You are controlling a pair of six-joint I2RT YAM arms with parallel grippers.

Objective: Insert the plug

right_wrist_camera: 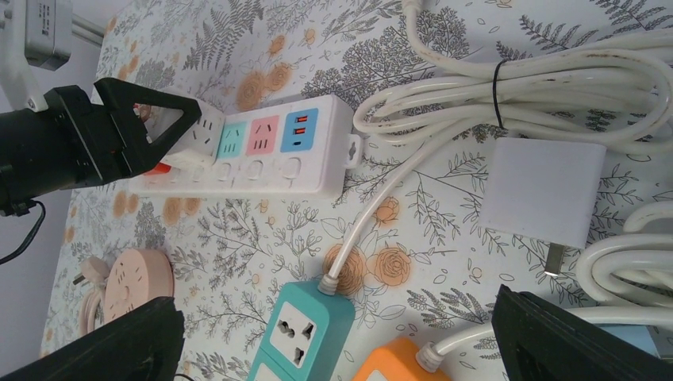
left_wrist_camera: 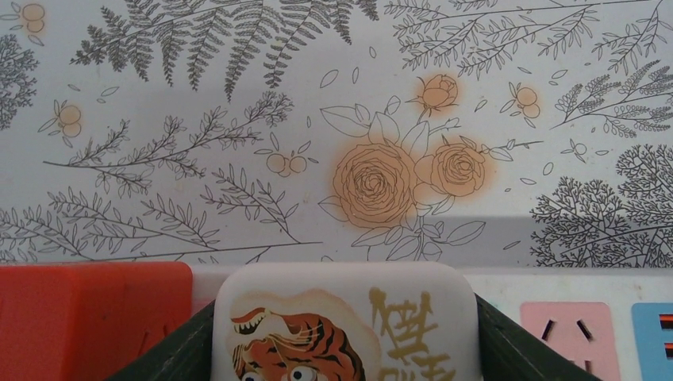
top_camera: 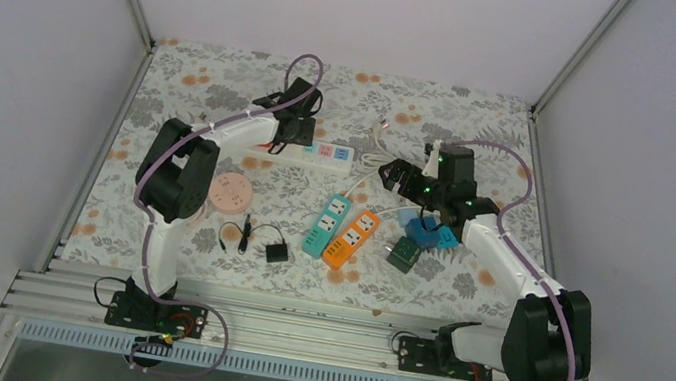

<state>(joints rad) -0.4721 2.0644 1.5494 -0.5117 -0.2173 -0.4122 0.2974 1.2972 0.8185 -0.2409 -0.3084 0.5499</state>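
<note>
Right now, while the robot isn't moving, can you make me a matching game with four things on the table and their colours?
Things:
1. tiger plug
2. round socket
3. cube adapter
4. small charger

Colours:
A. black
B. white
C. green
D. pink

Pairs: 1-B, 2-D, 3-C, 4-A
</note>
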